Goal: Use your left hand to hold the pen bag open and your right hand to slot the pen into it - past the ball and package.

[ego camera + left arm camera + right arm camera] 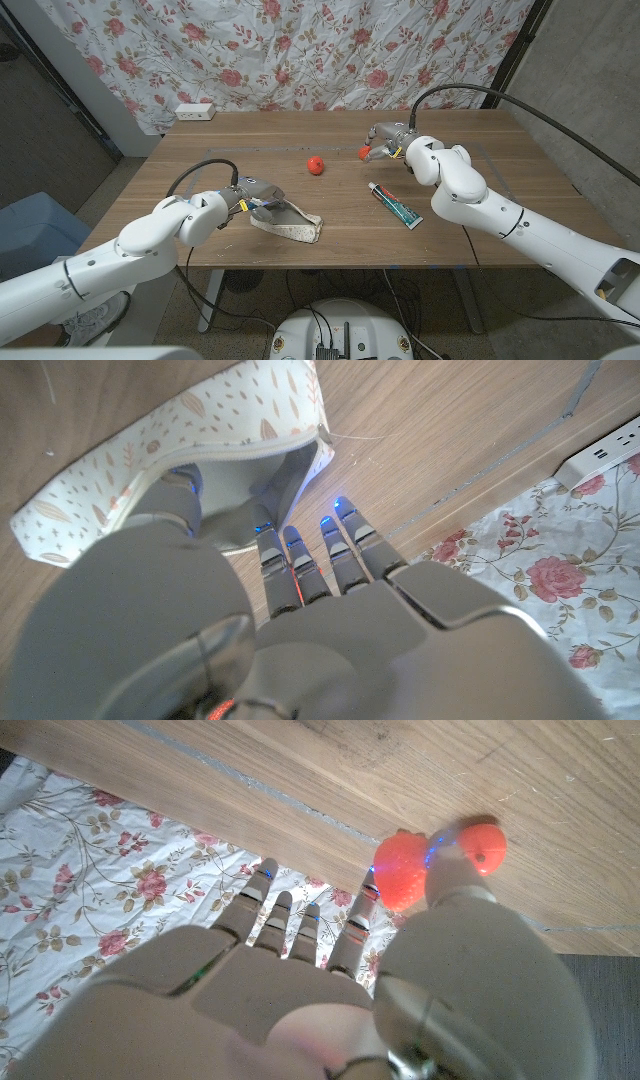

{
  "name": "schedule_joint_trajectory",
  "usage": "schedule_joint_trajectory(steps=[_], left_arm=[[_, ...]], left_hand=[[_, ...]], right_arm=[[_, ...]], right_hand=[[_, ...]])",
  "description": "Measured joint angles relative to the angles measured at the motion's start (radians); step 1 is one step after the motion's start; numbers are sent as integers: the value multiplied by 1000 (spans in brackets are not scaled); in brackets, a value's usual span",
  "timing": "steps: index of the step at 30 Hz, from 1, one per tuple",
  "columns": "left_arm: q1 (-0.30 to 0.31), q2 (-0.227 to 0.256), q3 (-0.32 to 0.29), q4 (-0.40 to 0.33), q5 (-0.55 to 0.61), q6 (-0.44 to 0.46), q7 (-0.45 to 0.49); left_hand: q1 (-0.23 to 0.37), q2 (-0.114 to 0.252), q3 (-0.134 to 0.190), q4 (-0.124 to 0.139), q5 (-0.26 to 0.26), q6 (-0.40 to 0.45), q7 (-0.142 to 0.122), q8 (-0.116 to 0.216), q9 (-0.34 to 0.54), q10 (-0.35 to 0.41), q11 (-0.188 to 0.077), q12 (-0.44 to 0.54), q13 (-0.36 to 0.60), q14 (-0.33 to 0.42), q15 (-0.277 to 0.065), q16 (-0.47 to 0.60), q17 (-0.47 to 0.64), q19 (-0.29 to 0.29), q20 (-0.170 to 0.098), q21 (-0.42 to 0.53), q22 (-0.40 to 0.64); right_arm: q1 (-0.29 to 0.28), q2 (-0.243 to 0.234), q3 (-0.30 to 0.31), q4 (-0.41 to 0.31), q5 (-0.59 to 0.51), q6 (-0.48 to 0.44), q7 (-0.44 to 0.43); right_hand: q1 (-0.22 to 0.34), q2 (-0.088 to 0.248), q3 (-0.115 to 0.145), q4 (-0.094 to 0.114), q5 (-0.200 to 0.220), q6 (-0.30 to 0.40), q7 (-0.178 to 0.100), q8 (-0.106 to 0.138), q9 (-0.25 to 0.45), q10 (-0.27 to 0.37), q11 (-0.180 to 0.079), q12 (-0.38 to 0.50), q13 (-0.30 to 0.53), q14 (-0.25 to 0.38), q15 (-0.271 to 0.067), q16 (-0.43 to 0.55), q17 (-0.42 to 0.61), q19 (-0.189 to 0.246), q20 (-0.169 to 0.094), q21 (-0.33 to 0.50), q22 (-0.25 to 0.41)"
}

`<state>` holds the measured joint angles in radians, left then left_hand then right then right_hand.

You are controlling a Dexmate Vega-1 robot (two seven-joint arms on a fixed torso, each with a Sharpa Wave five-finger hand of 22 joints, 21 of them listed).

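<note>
The cream patterned pen bag lies near the table's front edge, its mouth towards my left hand. In the left wrist view my thumb reaches into the bag's mouth and the fingers press its rim from outside, so the hand grips it. The red ball sits mid-table. The white and green package lies to its right. My right hand is further back, pinching a red strawberry-shaped thing, seemingly the pen's end, between thumb and finger well above the table.
A white power strip lies at the table's back left, against the flowered curtain; the strip is also in the left wrist view. Grey tape lines mark the tabletop. A black cable arcs over my right arm.
</note>
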<state>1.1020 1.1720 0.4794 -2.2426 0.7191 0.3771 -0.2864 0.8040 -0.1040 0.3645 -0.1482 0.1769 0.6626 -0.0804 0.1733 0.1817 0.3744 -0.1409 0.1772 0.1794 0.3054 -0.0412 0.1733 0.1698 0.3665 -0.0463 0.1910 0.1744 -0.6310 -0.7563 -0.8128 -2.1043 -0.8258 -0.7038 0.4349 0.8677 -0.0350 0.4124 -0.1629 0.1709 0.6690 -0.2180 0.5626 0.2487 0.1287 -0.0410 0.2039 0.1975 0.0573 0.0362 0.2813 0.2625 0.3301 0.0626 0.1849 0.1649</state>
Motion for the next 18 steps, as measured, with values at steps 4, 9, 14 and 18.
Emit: schedule_joint_trajectory(steps=[4,9,14,18], left_arm=[[-9,-4,3,9,1,-8,0],[-16,-6,6,17,3,-19,0],[-21,-7,7,23,5,-27,0],[-24,-7,7,28,5,-32,1]], left_hand=[[0,0,0,0,0,0,0,0,0,0,0,0,0,0,0,0,0,0,0,0,0],[-4,4,0,0,0,-4,4,0,0,0,0,0,0,0,0,0,0,-5,5,0,0],[-4,4,-4,4,0,-4,4,0,0,0,0,0,0,0,0,0,0,-5,5,0,0],[-8,8,-4,4,0,-4,4,0,0,0,0,0,0,0,0,0,0,-5,5,0,0]], right_arm=[[-7,3,0,-16,4,1,6],[-13,7,-4,-32,5,1,14],[-19,10,-11,-53,4,-2,25],[-24,13,-18,-67,-2,-5,36]], right_hand=[[0,0,0,0,3,0,0,4,0,5,5,0,0,5,5,0,0,-4,4,0,0],[0,0,0,0,3,-2,2,5,-1,5,5,0,0,5,5,0,0,-4,4,0,0],[0,0,-3,3,3,-2,2,5,-1,5,5,0,0,5,5,0,0,-4,4,0,0],[0,0,-3,3,3,-1,1,4,0,5,5,0,0,5,5,0,0,-4,4,0,0]])
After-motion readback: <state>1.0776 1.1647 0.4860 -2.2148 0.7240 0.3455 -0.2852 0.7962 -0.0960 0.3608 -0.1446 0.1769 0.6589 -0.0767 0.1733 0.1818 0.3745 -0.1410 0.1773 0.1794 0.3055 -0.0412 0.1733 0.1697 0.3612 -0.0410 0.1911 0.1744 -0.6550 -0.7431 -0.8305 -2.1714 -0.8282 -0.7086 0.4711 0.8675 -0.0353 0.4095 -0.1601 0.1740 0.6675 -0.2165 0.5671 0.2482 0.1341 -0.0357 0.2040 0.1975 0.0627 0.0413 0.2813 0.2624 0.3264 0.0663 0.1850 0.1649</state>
